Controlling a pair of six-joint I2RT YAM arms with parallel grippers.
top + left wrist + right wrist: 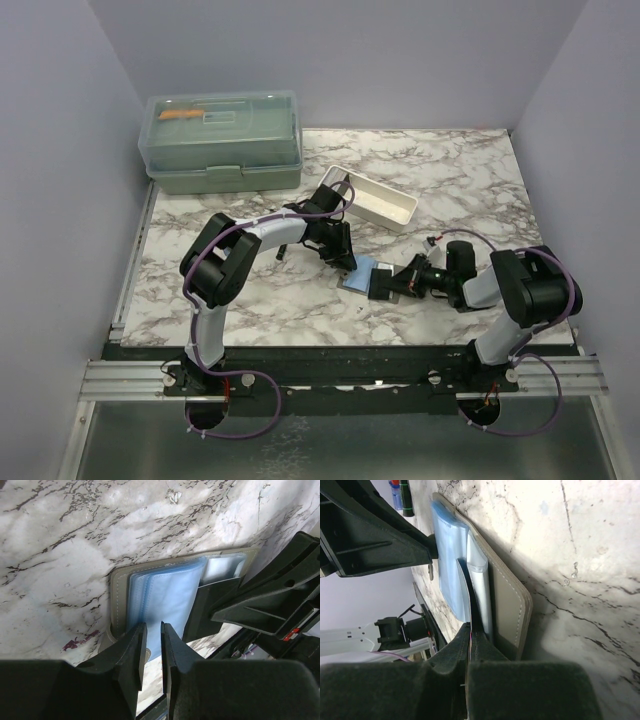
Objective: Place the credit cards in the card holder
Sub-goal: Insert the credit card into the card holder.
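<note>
The card holder lies open on the marble table, its grey-olive cover down and its light blue clear sleeves facing up. My right gripper is shut on a thin dark credit card and holds it at the sleeves. In the top view the right gripper comes in from the right. My left gripper hovers over the sleeves' near edge, its jaws a narrow gap apart with nothing between them. A pale rectangle sits in one sleeve; I cannot tell whether it is one of the credit cards.
A white rectangular tray stands behind the left gripper. The big green lidded box sits at the back left. Grey walls close in the table on both sides.
</note>
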